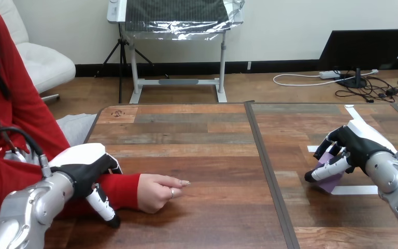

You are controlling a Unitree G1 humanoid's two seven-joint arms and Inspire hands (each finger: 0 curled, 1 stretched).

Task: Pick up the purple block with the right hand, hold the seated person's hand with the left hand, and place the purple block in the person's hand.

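Purple block [332, 182] on table [197, 135]; person's hand [158, 193] loosely fisted

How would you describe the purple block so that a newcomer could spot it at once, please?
Look at the wooden table, right of its dark centre seam. There the robot's right hand curls over the purple block, beside white tape strips. It is the only purple thing on the table.

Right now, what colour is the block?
Purple; the block shows best in head view.

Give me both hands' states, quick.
Left hand: over the person's red-sleeved forearm; whether it grips cannot be told.
Right hand: closed on the small purple block.
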